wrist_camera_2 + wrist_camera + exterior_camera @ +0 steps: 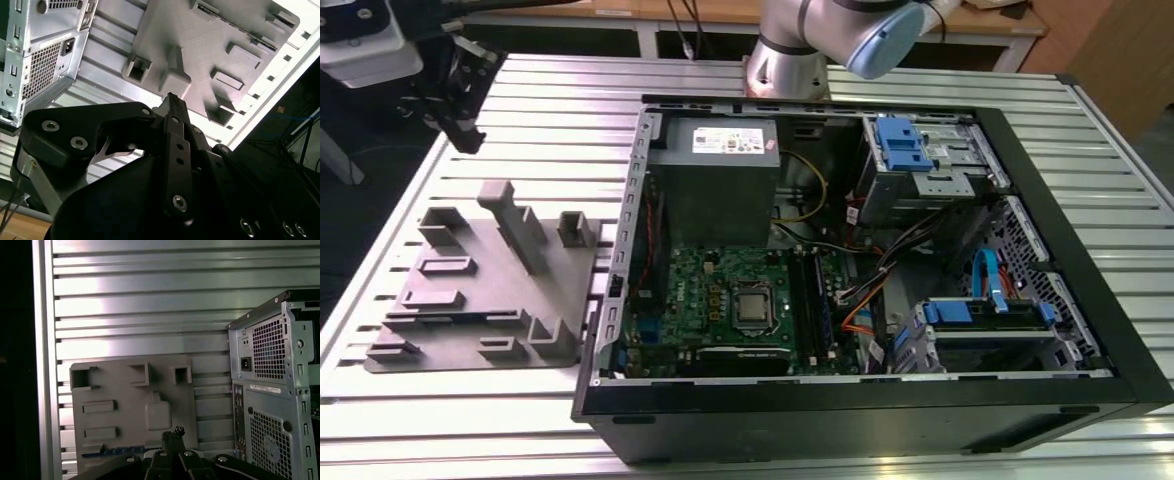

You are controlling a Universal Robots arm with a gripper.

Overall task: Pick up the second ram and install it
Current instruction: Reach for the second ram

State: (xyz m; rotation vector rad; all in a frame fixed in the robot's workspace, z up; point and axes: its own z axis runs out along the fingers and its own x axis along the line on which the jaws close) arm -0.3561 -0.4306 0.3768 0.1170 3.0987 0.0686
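approach step, judged: black gripper (172, 432), fingers closed and empty, near grey plastic fixture block (125, 405); grasping thin dark ram stick (118, 453) needs them parted.

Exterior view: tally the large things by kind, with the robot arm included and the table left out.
Grey fixture block: 1
Open computer case: 1
Robot arm: 1
Total: 3
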